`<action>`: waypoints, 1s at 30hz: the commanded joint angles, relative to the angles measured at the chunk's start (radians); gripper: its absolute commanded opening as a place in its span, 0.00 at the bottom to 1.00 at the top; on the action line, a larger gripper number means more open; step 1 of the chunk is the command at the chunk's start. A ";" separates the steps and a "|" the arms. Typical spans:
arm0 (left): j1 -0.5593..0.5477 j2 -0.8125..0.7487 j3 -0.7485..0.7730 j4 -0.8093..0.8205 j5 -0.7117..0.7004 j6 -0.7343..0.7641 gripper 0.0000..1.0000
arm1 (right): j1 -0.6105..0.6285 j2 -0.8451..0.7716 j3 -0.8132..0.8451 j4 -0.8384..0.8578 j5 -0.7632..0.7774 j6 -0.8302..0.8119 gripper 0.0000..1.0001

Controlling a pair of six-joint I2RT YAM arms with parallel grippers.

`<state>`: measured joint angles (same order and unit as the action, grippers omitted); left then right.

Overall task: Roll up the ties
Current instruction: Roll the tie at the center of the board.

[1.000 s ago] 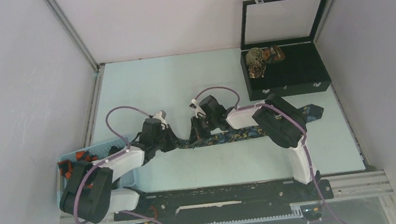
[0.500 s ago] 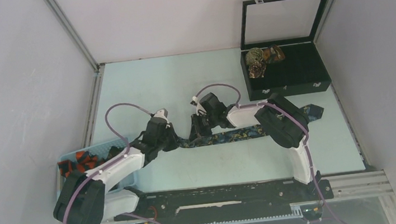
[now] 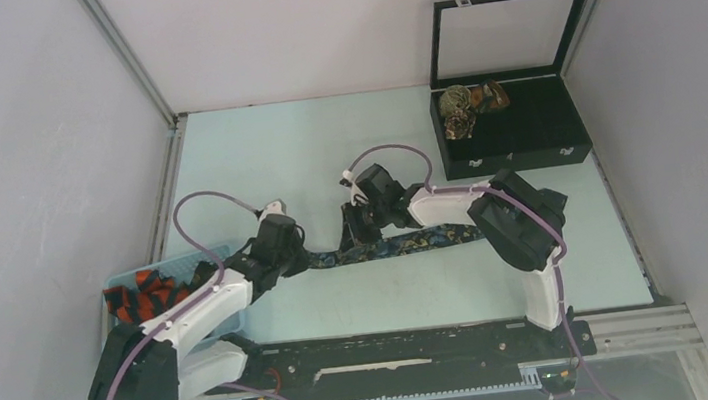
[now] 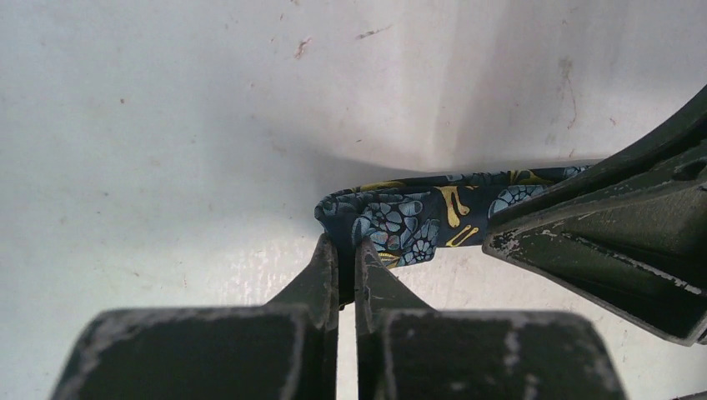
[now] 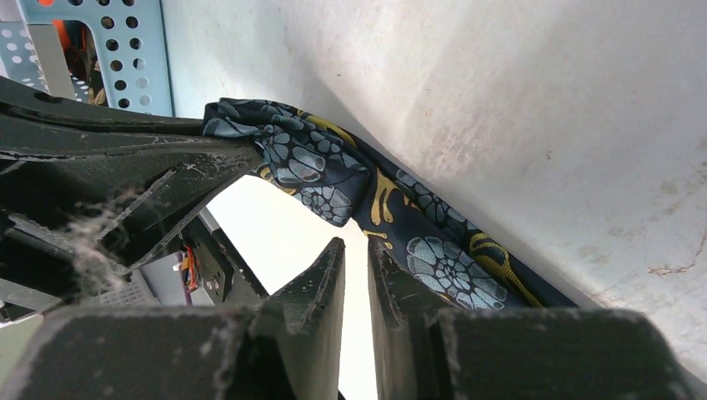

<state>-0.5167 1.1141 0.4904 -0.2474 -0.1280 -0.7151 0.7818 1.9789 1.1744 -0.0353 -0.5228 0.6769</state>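
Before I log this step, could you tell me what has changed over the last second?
The left gripper closed on the left end of the navy tie and drew it slightly left and up. The right gripper loosened and now stands slightly open beside the tie, holding nothing. The rolled ties in the black box stayed put.

Pale green table, three things resting on it.
There's the table (image 3: 325, 153), scuffed and speckled up close. A navy flowered tie (image 3: 405, 243) stretches left to right across its middle, folded over at the left end. At the far right, a black box (image 3: 533, 124) sits with its lid standing open. Down at the near left edge, a blue perforated basket (image 5: 125, 75).
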 commanded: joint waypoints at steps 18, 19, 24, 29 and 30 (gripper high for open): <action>0.007 -0.061 0.048 -0.072 -0.058 -0.023 0.00 | 0.039 0.000 0.107 -0.036 0.040 -0.012 0.13; 0.007 -0.052 0.055 -0.082 -0.062 -0.024 0.00 | 0.041 0.004 0.114 -0.039 0.040 -0.012 0.12; 0.007 -0.044 0.073 -0.109 -0.075 -0.039 0.00 | 0.050 0.018 0.123 -0.042 0.040 -0.007 0.09; 0.007 -0.044 0.106 -0.151 -0.090 -0.042 0.00 | 0.068 0.052 0.152 -0.039 0.037 0.001 0.06; 0.007 -0.042 0.113 -0.159 -0.091 -0.040 0.00 | 0.070 0.061 0.160 -0.042 0.037 0.001 0.04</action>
<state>-0.5140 1.0737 0.5480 -0.3729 -0.1795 -0.7448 0.8330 2.0041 1.2778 -0.0807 -0.4923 0.6777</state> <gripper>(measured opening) 0.027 0.064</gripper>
